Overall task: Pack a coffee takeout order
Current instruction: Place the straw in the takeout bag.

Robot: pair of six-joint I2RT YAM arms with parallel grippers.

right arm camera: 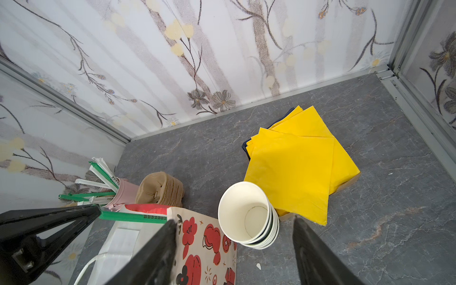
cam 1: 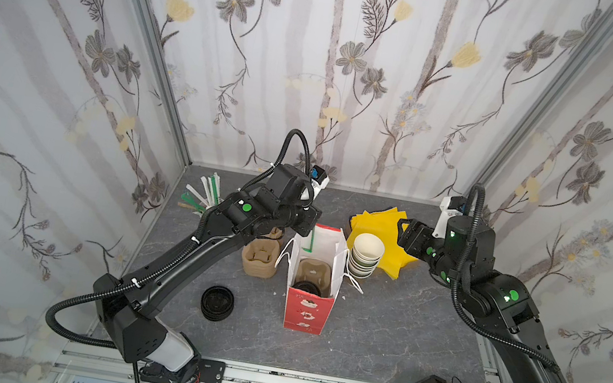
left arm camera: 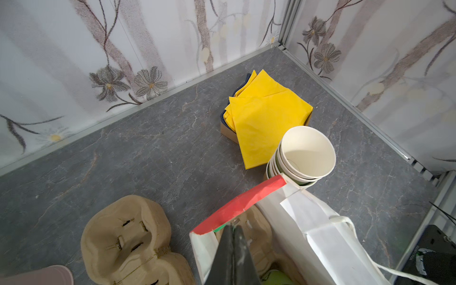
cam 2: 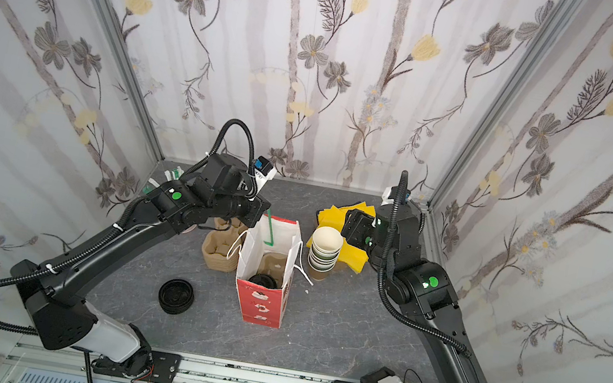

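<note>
The red, white-lined paper bag (cam 1: 304,314) stands open mid-table. Inside it sits a tan pulp carrier (cam 1: 316,271) with a black-lidded cup (cam 1: 304,287) in its near pocket. My left gripper (cam 1: 311,229) hovers at the bag's far rim, shut on a thin green straw (cam 1: 312,241) that hangs down into the bag; the right wrist view shows the straw (right arm camera: 133,217) pinched at its end. In the left wrist view the left gripper (left arm camera: 233,224) shows its fingers pressed together over the bag's mouth. My right gripper (right arm camera: 234,220) is open and empty, above the yellow napkins (cam 1: 373,221).
A stack of white paper cups (cam 1: 366,254) stands right of the bag, just in front of the napkins. Spare carriers (cam 1: 258,261) are stacked left of the bag, and black lids (cam 1: 217,303) lie nearer the front left. A pink holder of wrapped straws (right arm camera: 124,192) stands at the back left.
</note>
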